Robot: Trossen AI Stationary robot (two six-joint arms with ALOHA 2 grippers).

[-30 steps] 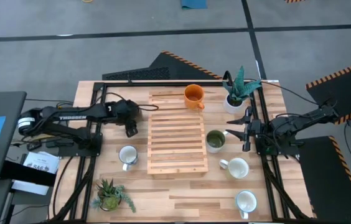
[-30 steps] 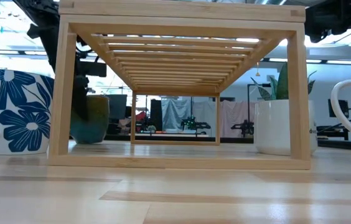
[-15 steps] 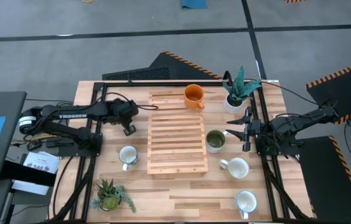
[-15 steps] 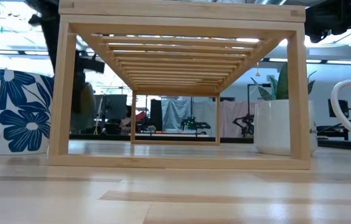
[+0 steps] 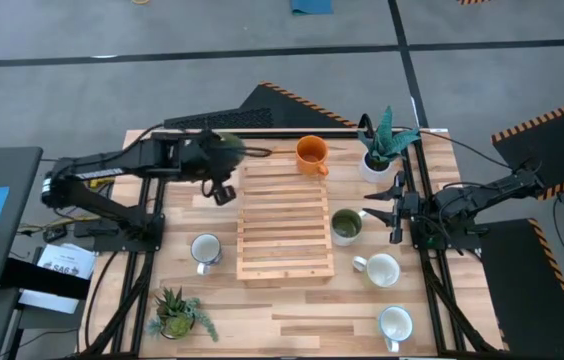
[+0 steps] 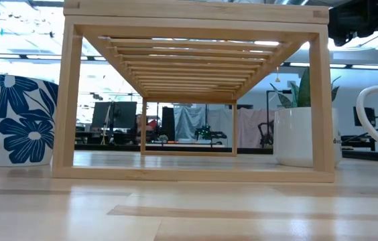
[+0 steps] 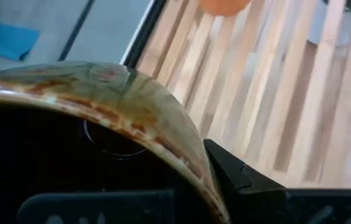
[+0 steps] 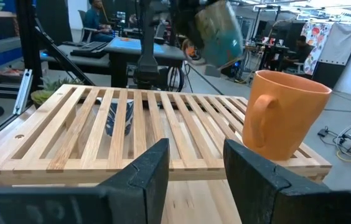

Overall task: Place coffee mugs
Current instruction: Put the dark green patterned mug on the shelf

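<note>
My left gripper (image 5: 220,160) is shut on a green-and-brown glazed coffee mug (image 8: 220,26), high above the far left corner of the slatted wooden rack (image 5: 284,215). An orange mug (image 5: 312,153) stands on the rack's far right corner. On the table an olive green mug (image 5: 345,225) and two white mugs (image 5: 382,268) (image 5: 395,322) stand right of the rack. A blue-flowered white mug (image 5: 205,250) stands left of it. My right gripper (image 5: 394,215) waits open at the rack's right side, level with its top, holding nothing. My left gripper holds the glazed mug by its wall at the rim (image 7: 163,134), one finger inside the mug and the other finger (image 7: 238,177) outside. The mug (image 5: 230,146) is lifted clear of table and rack and sits tilted in the hold.
A tall potted plant (image 5: 380,150) stands at the far right and a small one (image 5: 177,315) at the near left. A black mat (image 5: 222,120) lies on the floor beyond the far edge. Bare rack slats lie under and beside the held mug.
My left gripper has taken the glazed mug off the table left of the rack. It has lifted the mug up and toward the far edge, over the rack's far left corner. The mug has left the low view entirely.
</note>
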